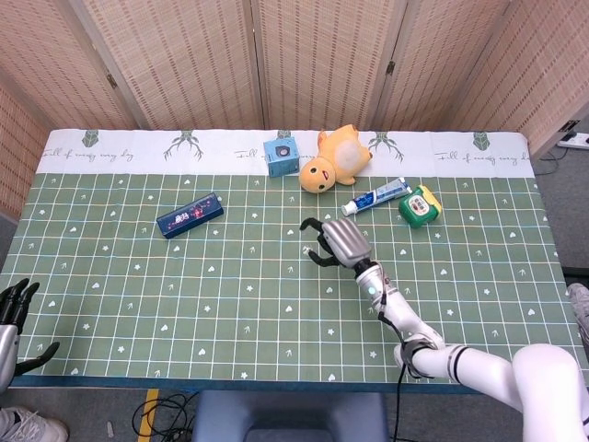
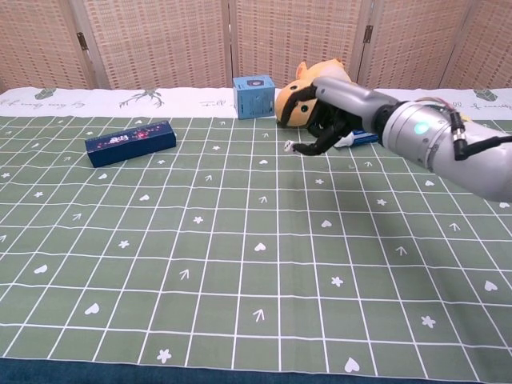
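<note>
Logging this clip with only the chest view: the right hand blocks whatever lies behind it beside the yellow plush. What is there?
Observer: In the head view, a toothpaste tube lies flat between the plush and a green box.
Operator: Is the right hand touching that tube?
Observer: No. The right hand is over a bare part of the table, nearer the robot than the tube and apart from it. Its fingers are partly open, with a small white die at their tips.
Operator: And the left hand? I can't see it at all.
Observer: The left hand is off the table's near left corner, fingers apart and empty.
</note>
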Action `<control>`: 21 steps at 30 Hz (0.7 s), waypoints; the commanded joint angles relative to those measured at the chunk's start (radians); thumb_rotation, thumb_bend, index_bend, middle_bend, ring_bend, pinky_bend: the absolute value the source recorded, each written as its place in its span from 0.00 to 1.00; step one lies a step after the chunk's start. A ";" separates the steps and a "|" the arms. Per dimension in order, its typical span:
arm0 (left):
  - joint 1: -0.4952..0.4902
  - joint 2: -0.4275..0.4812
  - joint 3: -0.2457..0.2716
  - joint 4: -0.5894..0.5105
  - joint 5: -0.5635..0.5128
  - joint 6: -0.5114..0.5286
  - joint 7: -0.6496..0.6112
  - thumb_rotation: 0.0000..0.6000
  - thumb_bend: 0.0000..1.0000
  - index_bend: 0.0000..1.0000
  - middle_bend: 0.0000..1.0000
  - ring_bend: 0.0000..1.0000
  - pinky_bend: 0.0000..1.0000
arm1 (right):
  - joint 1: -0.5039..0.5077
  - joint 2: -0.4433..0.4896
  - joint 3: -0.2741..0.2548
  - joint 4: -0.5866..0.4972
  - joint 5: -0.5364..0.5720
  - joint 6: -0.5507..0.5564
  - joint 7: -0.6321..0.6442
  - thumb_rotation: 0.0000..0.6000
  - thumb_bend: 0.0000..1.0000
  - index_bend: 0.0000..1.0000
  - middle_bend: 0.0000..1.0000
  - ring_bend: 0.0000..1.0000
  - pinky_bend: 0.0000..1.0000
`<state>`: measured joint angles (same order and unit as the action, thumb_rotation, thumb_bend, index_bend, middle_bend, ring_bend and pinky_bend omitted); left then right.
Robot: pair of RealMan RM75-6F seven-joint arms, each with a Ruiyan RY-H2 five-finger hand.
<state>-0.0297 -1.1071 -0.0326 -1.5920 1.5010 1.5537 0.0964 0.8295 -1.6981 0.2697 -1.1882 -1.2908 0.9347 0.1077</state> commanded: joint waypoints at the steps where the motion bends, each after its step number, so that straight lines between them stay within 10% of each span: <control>1: -0.002 -0.002 0.001 -0.004 0.004 -0.002 0.005 1.00 0.20 0.09 0.07 0.10 0.15 | -0.067 0.055 -0.020 -0.048 -0.107 0.138 0.077 1.00 0.21 0.00 0.93 1.00 1.00; 12: -0.013 -0.004 -0.005 -0.015 0.004 -0.013 0.025 1.00 0.20 0.09 0.07 0.10 0.15 | -0.174 0.237 -0.082 -0.157 -0.123 0.227 -0.123 1.00 0.27 0.00 0.91 0.96 1.00; 17: -0.027 -0.018 -0.014 -0.005 -0.005 -0.030 0.035 1.00 0.20 0.08 0.07 0.10 0.15 | -0.266 0.392 -0.131 -0.305 -0.094 0.269 -0.261 1.00 0.27 0.07 0.81 0.82 0.99; 21: -0.042 -0.030 -0.025 -0.001 -0.008 -0.039 0.047 1.00 0.20 0.09 0.07 0.10 0.15 | -0.343 0.493 -0.175 -0.398 -0.082 0.311 -0.308 1.00 0.27 0.08 0.56 0.57 0.76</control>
<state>-0.0702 -1.1359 -0.0565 -1.5940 1.4939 1.5156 0.1416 0.5406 -1.2663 0.1320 -1.5270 -1.3866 1.2109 -0.1586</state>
